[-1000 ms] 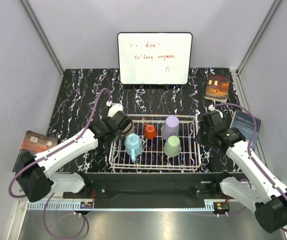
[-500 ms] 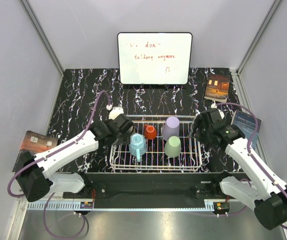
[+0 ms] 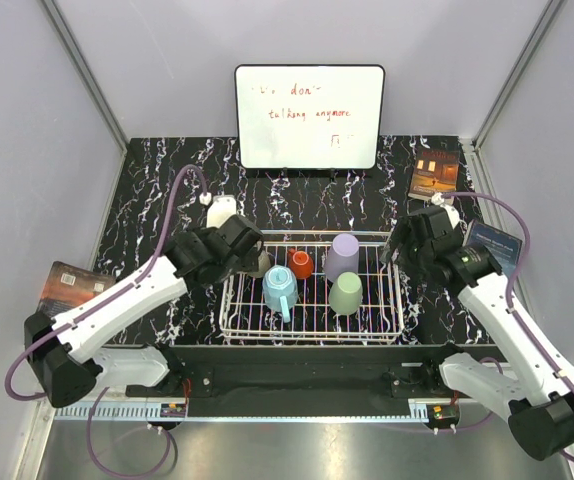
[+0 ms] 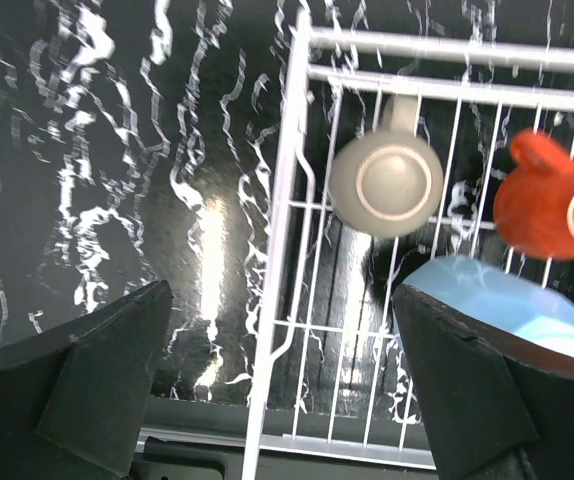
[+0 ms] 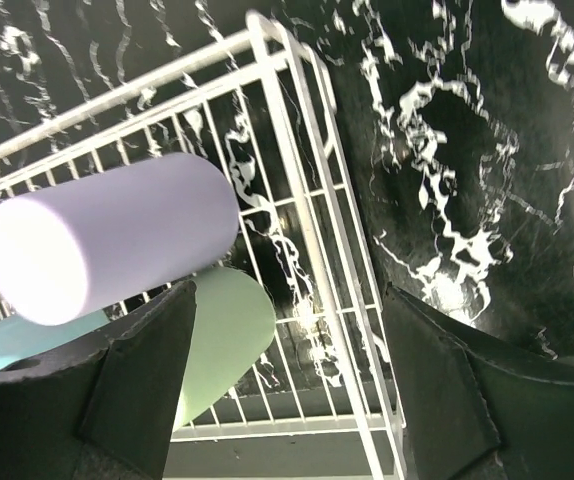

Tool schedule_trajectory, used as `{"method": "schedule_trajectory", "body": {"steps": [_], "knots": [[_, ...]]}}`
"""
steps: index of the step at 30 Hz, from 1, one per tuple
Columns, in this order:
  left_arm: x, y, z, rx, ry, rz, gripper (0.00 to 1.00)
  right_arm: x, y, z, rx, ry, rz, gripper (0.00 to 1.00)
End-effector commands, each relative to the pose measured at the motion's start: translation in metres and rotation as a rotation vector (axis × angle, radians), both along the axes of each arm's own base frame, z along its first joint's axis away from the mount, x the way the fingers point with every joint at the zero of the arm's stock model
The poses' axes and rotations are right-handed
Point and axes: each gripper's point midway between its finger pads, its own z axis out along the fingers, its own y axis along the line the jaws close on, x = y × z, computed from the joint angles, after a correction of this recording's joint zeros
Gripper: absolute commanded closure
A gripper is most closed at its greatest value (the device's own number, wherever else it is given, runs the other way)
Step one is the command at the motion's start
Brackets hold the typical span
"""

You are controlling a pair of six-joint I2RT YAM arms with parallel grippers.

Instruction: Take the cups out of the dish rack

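All five cups are sitting in the dish rack on the black marbled surface: lavender tumbler, sage-green tumbler, light blue mug, red-orange cup, and the grey-brown cup upside down in the far-left corner. The left pincer hangs wide apart over the rack's left wall. The right pincer is wide apart over the right wall. Neither's gripping anything.

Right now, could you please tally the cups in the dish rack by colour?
Lavender tumbler: 1
Sage-green tumbler: 1
Light blue mug: 1
Red-orange cup: 1
Grey-brown cup: 1
Total: 5 cups, all inside the dish rack.
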Motion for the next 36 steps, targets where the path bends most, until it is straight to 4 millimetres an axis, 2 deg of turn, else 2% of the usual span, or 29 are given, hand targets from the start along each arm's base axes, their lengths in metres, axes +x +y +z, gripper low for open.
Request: {"method": "schedule_trajectory", "body": {"steps": [1,3,6,11,14,20,23,24,26,27,29,30,32,33,36], "knots": [[0.010,0.016,0.048,-0.016,-0.144,0.075,0.01,0.010,-0.006,0.048,-0.030,-0.143,0.038,0.18],[0.011,0.015,0.056,-0.030,-0.167,0.062,0.01,0.012,0.003,0.062,-0.024,-0.174,0.120,0.19],[0.012,0.008,0.060,-0.054,-0.168,0.024,0.01,0.014,0.018,0.068,0.000,-0.166,0.214,0.20],[0.008,-0.002,0.050,-0.082,-0.120,-0.003,0.01,0.001,0.037,0.058,0.035,-0.113,0.318,0.21],[0.005,-0.003,0.043,-0.092,-0.104,-0.004,0.01,-0.012,0.046,0.052,0.044,-0.117,0.376,0.18],[0.004,-0.002,0.047,-0.096,-0.116,-0.018,0.01,-0.026,0.058,0.048,0.035,-0.112,0.435,0.11],[0.007,-0.005,0.051,-0.085,-0.123,-0.040,0.01,-0.016,0.048,0.061,-0.044,-0.144,0.392,0.10],[0.009,-0.007,0.058,-0.091,-0.133,-0.053,0.01,-0.003,0.043,0.077,-0.100,-0.181,0.375,0.10],[0.012,-0.013,0.063,-0.087,-0.136,-0.081,0.01,0.008,0.036,0.089,-0.171,-0.184,0.361,0.10],[0.017,-0.017,0.076,-0.086,-0.159,-0.110,0.01,0.021,0.038,0.106,-0.210,-0.210,0.365,0.10],[0.023,-0.028,0.085,-0.076,-0.162,-0.156,0.01,0.035,0.036,0.119,-0.262,-0.223,0.349,0.09],[0.028,-0.033,0.104,-0.080,-0.194,-0.189,0.01,0.050,0.034,0.135,-0.314,-0.255,0.330,0.09],[0.034,-0.039,0.119,-0.071,-0.217,-0.218,0.01,0.063,0.029,0.149,-0.378,-0.272,0.305,0.03],[0.039,-0.042,0.135,-0.069,-0.244,-0.233,0.01,0.078,0.025,0.163,-0.439,-0.292,0.278,0.00],[0.047,-0.048,0.161,-0.064,-0.290,-0.267,0.01,0.095,0.023,0.184,-0.485,-0.319,0.231,0.00]]}}
